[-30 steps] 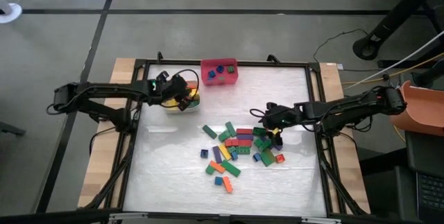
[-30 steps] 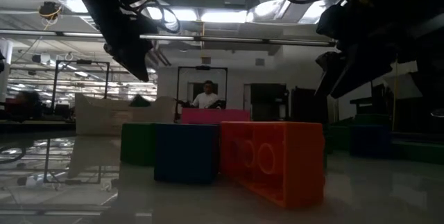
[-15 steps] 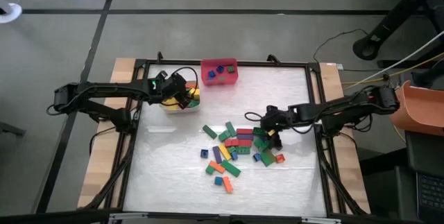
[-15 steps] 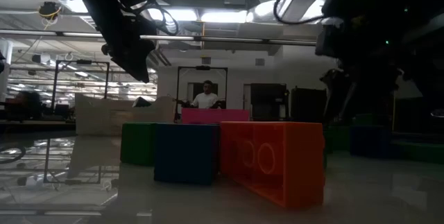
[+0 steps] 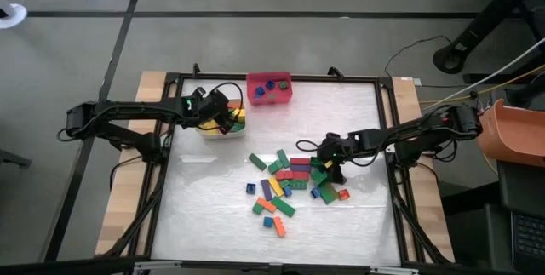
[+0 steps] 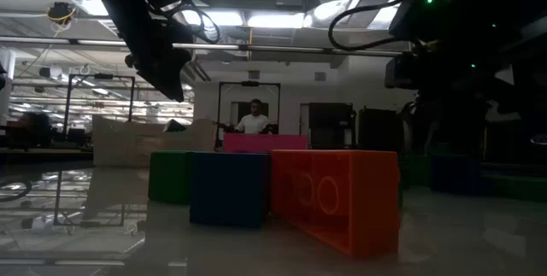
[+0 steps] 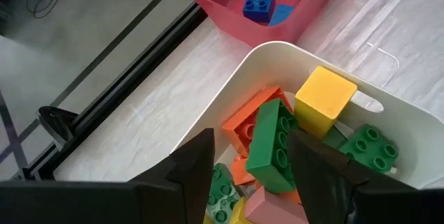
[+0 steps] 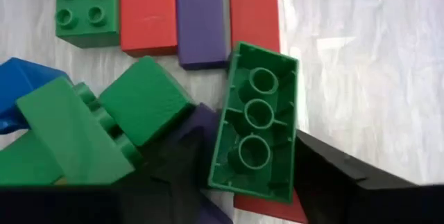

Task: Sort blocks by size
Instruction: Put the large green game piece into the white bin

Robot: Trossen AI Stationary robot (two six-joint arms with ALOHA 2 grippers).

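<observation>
The blocks lie in a loose pile (image 5: 289, 181) in the middle of the table. Others fill a white bin (image 5: 220, 132) and a red bin (image 5: 269, 88) at the far side. My left gripper (image 7: 250, 175) hangs open over the white bin, above a green long brick (image 7: 274, 141) that lies on the bricks inside. My right gripper (image 5: 328, 166) is down at the pile's right end, shut on an upturned green long brick (image 8: 255, 130). My right gripper pinches the green brick's two long sides (image 8: 223, 168) between its fingers, near one end. The fingers slant down from above and lie across the brick. The brick lies underside up on other bricks of the pile, a red one (image 8: 270, 207) beneath it.
Red and purple bars (image 8: 201, 16) lie side by side just beyond the held brick, green and blue bricks (image 8: 83, 127) beside it. In the low view an orange brick (image 6: 338, 195) and a blue one (image 6: 229, 189) stand near the table's front. The mat's right part is bare.
My right gripper has come down onto the right end of the pile and a little toward the table's left, tipping more steeply downward.
</observation>
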